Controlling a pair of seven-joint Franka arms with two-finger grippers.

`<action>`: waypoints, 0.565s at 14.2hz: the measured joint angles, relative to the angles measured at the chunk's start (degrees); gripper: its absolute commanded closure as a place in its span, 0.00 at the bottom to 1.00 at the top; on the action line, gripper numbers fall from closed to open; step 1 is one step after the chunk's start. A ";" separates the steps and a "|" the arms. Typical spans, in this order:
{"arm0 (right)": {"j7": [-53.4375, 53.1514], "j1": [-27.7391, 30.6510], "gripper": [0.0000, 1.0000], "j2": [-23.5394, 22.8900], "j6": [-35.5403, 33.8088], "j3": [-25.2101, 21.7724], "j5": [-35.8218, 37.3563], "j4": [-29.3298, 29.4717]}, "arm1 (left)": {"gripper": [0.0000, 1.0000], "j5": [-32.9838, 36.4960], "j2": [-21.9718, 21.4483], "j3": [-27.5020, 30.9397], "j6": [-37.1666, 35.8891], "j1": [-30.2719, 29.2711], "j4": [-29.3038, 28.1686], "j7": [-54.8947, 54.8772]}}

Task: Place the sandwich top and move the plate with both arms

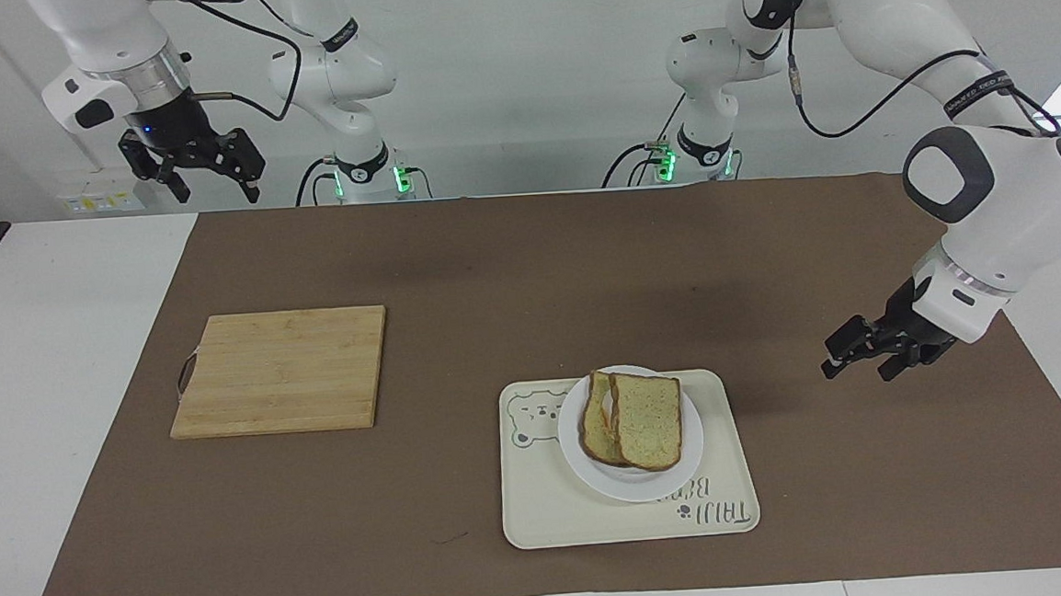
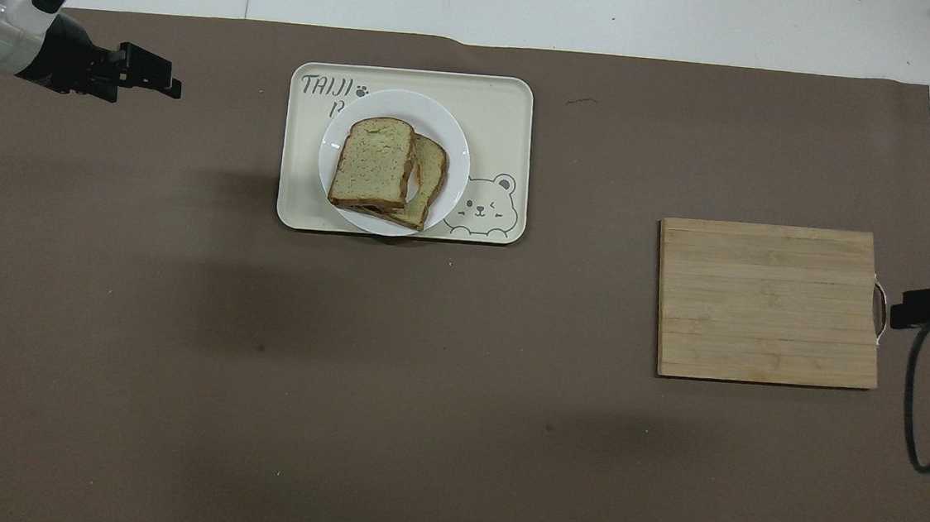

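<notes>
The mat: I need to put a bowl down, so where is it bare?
The brown mat is bare between the cutting board and the tray, and along the strip nearer the robots. The tray is crowded: the plate with the sandwich top fills most of it.

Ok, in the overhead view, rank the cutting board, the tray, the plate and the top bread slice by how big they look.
Largest to smallest:
1. tray and cutting board, too close to rank
2. plate
3. sandwich top, lying on the plate
</notes>
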State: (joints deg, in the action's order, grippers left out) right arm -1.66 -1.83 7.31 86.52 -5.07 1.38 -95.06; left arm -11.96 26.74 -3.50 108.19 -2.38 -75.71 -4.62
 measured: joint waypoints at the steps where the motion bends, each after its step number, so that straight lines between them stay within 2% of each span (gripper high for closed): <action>1: 0.00 0.00 0.00 0.01 0.00 0.00 0.00 -0.01 | 0.00 2.74 -0.04 -0.14 -0.03 0.10 -0.13 0.74; 3: 0.00 0.00 0.00 0.03 0.00 0.00 0.00 -0.04 | 0.00 5.20 -0.29 -0.29 -0.42 0.64 -0.33 2.88; 8: 0.00 0.00 0.00 0.09 0.00 0.00 0.00 -0.09 | 0.00 5.93 -2.95 -0.55 -4.68 1.20 -0.59 5.77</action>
State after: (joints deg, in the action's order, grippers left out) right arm -1.66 -1.83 7.41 86.52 -5.07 1.38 -95.15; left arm -6.03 23.79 -4.05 103.51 -1.18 -76.29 1.15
